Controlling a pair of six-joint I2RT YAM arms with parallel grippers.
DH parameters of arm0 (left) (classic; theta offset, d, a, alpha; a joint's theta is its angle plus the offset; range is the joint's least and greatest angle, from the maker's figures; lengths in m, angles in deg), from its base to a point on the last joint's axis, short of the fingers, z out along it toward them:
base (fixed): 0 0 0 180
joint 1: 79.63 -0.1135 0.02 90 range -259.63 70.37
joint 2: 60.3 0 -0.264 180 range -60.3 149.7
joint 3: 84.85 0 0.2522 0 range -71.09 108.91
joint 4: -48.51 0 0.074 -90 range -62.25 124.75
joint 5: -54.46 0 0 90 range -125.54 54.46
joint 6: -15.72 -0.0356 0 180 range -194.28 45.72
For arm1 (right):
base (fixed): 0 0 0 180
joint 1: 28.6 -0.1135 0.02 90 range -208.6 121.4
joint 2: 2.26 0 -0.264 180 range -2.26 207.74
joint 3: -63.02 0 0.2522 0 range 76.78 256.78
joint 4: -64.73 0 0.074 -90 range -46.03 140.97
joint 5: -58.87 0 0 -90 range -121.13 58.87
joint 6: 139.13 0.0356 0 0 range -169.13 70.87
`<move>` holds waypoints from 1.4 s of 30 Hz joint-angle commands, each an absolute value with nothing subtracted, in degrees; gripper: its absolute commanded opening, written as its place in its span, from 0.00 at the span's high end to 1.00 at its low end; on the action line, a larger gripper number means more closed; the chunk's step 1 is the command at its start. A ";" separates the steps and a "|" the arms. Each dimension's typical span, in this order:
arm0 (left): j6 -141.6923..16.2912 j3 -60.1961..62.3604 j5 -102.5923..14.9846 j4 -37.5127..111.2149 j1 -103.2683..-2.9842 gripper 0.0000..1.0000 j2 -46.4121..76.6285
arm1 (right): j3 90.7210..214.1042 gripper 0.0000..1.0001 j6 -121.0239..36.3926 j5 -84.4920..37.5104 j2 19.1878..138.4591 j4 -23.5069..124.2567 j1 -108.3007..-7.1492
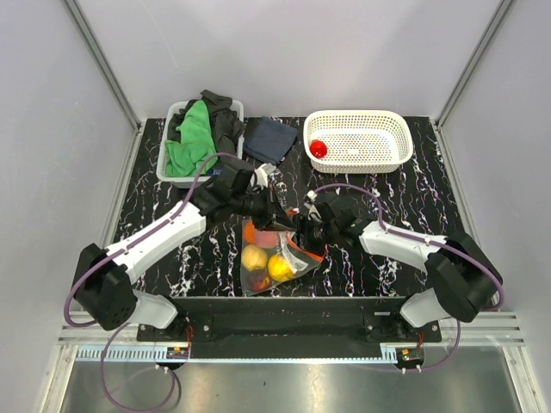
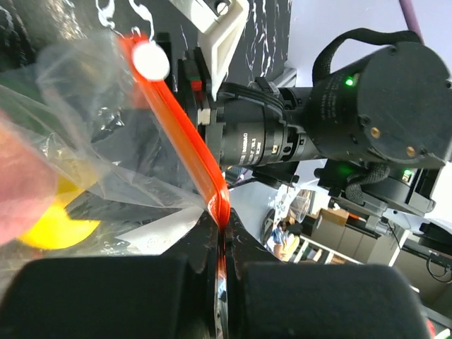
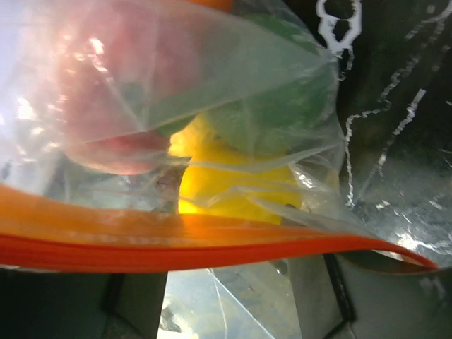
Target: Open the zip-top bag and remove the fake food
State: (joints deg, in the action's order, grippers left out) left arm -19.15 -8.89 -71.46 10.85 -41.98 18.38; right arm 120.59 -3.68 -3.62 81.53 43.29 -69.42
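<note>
**Step in hand: parting the zip.**

1. Position. The zip-top bag [image 1: 274,258] lies at 6 o'clock on the table [image 1: 387,198], between the two arms. The fake food [image 1: 267,262] is inside it: yellow, red, orange and green pieces show through the film.
2. Left end effector [image 2: 222,244]: closed on the red-orange zip strip [image 2: 185,127], pinching it at one end. From the pinch the strip curves away toward 11 o'clock in the left wrist view.
3. Right end effector [image 3: 229,311]: the jaws stand apart. The strip runs across the right wrist view just above its fingers [image 3: 134,304], and loose film lies in the gap between them. No grip shows.
4. Recommended procedure. Treat the left pinch as the anchor and do not slacken it. Seat the right fingers on one lip of the strip only, close to the left pinch. A grip on film alone is likely to slip or stretch. Pull the two lips apart across the strip, not along it. Keep the mouth tilted up so that the pieces do not roll out uncontrolled.
5. Risk. If both lips are clamped together, the seal probably stays shut.

**Surface and room.**

The table is black with white marbling. A white perforated basket [image 1: 396,129] sits at 1 o'clock and holds one red piece [image 1: 318,148]. A pale bin [image 1: 164,168] of green and dark cloths [image 1: 194,138] sits at 11 o'clock. A dark folded cloth [image 1: 269,138] lies at 12 o'clock between them. Plain grey panels enclose the table on three sides.
</note>
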 commanded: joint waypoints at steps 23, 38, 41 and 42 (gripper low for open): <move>-18.11 -14.56 -70.96 16.64 -38.40 1.00 22.50 | 110.79 0.38 -3.43 2.89 88.10 61.79 -69.82; -22.78 -22.83 -70.79 13.30 -38.32 1.00 14.59 | 110.71 0.53 -4.30 -5.38 62.18 37.81 -69.73; -23.13 -23.27 -70.17 13.39 -38.32 1.00 13.71 | 111.05 0.53 -4.57 -7.31 56.82 32.28 -69.64; -23.21 -23.36 -70.08 13.39 -38.32 1.00 13.45 | 111.84 0.53 -4.48 -7.92 54.28 31.12 -69.64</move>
